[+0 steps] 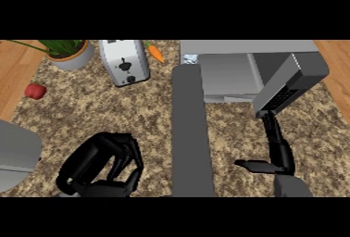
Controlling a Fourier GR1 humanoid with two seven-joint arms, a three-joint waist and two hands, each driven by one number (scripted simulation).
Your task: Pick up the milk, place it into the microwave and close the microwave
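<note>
- My right hand [273, 159]: straight fingers [272, 129] touch the microwave [290, 78] door's edge.
- My left hand [103, 166]: fingers curled, holding nothing, above the worktop [82, 111].
- I can see a bit of the milk.

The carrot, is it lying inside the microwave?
No, the carrot lies on the counter between the toaster and the microwave, outside it.

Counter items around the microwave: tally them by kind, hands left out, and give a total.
Toaster: 1
Potted plant: 1
Carrot: 1
Red pepper-like vegetable: 1
Grey object at the left edge: 1
Total: 5
A bit of the milk carton shows in the head view.
</note>
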